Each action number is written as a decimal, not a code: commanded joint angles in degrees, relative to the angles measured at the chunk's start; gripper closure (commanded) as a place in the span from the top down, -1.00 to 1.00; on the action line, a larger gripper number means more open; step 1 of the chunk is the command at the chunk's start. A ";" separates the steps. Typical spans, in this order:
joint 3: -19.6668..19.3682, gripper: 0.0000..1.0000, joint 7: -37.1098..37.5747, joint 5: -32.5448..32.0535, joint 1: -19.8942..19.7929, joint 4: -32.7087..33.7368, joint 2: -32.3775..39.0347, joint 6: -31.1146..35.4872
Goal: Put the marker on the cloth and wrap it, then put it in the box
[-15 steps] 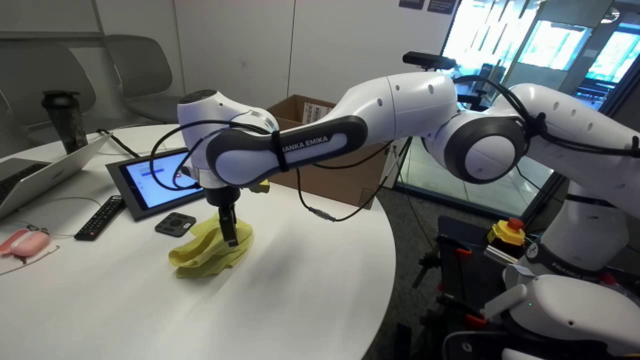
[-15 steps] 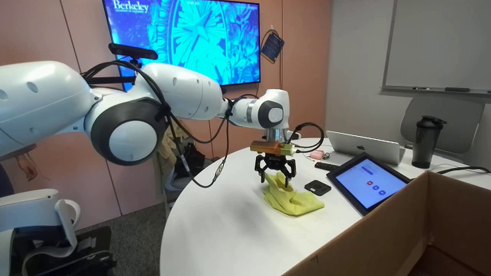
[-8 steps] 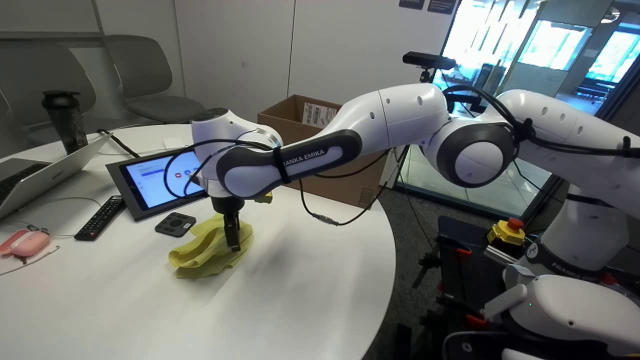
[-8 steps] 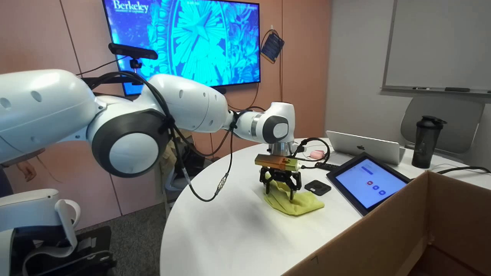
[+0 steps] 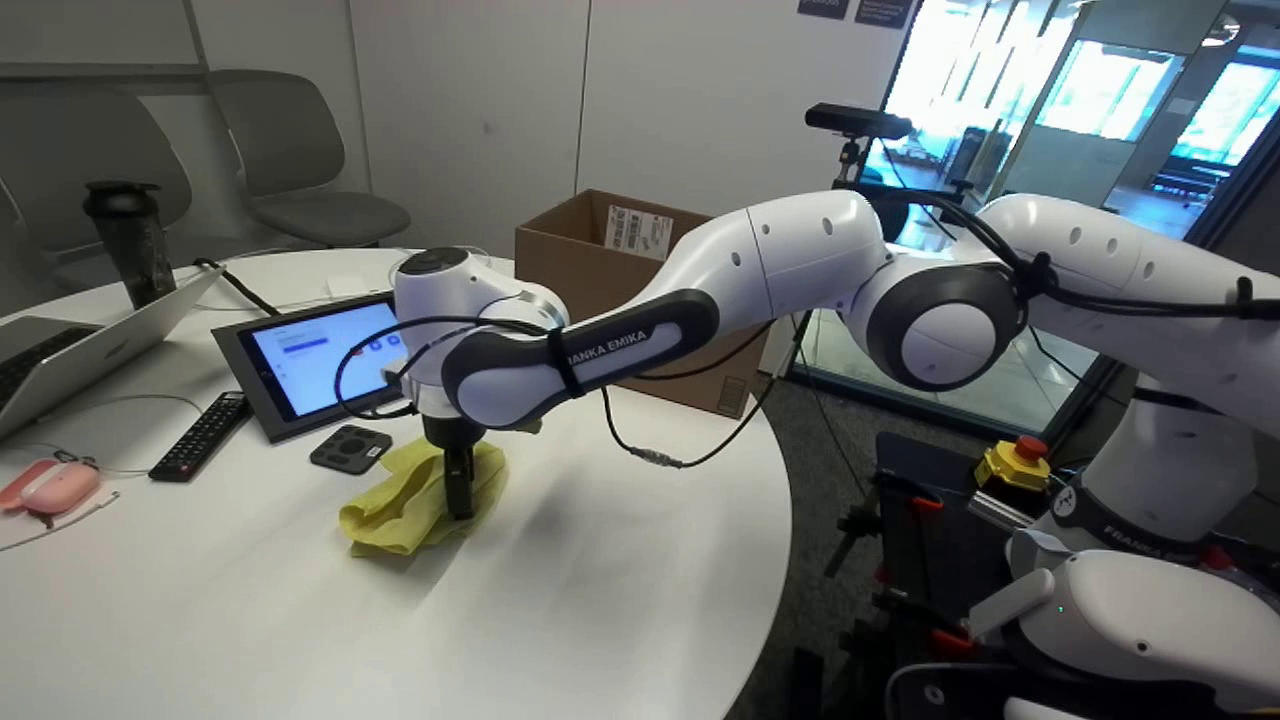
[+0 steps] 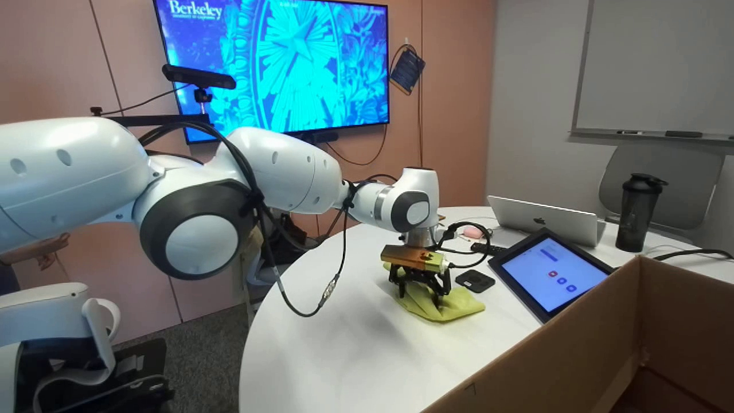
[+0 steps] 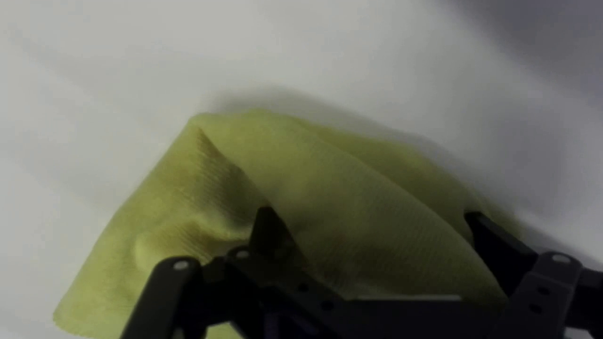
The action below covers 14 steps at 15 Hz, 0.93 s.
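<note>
Arm (image 5: 800, 260): "FRANKA EMIKA"; wall screen (image 6: 275, 66): "Berkeley"; box (image 5: 600, 280) label (image 5: 638, 232): illegible.

I can see the yellow cloth (image 7: 301, 155) lying crumpled across the lower part of the frame, a fold between the wide-set jaws of the black gripper (image 7: 372, 223), white table (image 7: 141, 61) filling the top.

Windows (image 5: 1110, 92) are glaring while the wrist view (dim, slightly blurred) is showing soft shadow edging the cloth (image 7: 339, 197).
</note>
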 commanded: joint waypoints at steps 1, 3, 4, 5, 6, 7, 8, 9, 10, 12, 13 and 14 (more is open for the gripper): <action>-1.06 0.75 2.76 -0.38 0.32 1.13 1.85 0.97; -1.68 0.38 3.88 -0.79 0.37 1.00 1.79 0.20; -2.01 0.20 4.46 -0.85 0.33 0.99 1.64 -0.14; -2.27 0.05 4.71 -0.83 0.27 0.82 1.45 -0.64; -2.55 -0.13 4.99 -0.78 0.20 0.62 1.21 -0.94; -2.88 -0.26 5.47 -0.76 0.21 0.52 1.01 -1.23; -3.14 -0.43 5.69 -0.73 0.14 0.25 0.48 -1.63; -3.49 -0.56 6.19 -0.75 0.15 0.10 0.14 -1.81; -3.86 -0.69 6.88 -0.80 0.16 -0.24 -0.57 -1.93; -4.80 -0.90 8.80 -0.94 0.22 -0.93 -2.10 -2.21; -5.42 -0.91 10.28 -1.05 0.26 -1.47 -3.28 -2.04; -6.05 -0.87 11.66 -1.21 0.29 -2.01 -4.48 -1.86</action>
